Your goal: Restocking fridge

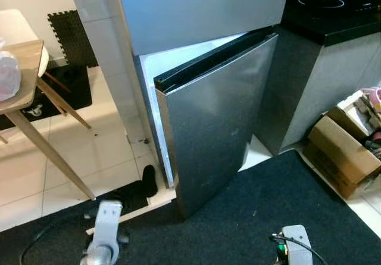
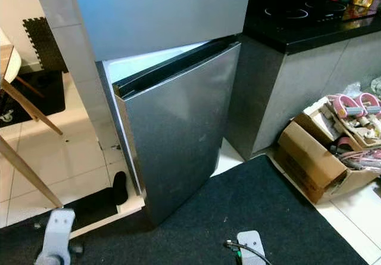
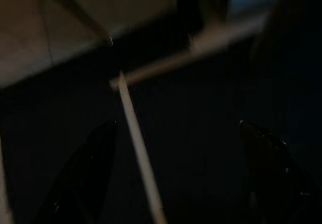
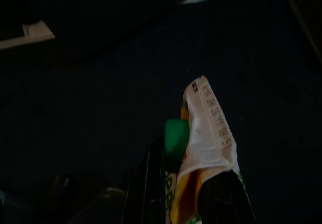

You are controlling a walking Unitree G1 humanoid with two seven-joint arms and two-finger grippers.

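The grey fridge stands ahead with its upper door (image 1: 202, 9) closed and its lower door (image 1: 220, 122) ajar, showing a bright strip of interior (image 1: 156, 92) along the left edge. My right gripper (image 4: 186, 166) is shut on a small carton (image 4: 209, 128) with a green cap (image 4: 176, 136), held low over the dark rug. My left gripper (image 3: 176, 138) is open with nothing between its fingers (image 3: 93, 153), also low over the rug. Both silver wrists, left (image 1: 104, 232) and right (image 1: 296, 244), sit at the bottom of the head views.
A wooden table (image 1: 24, 68) with slanted legs stands at the left. A black counter with a hob (image 1: 333, 15) adjoins the fridge on the right. An open cardboard box (image 1: 342, 152) of clutter sits at the right. A black item (image 1: 149, 180) lies by the fridge's base.
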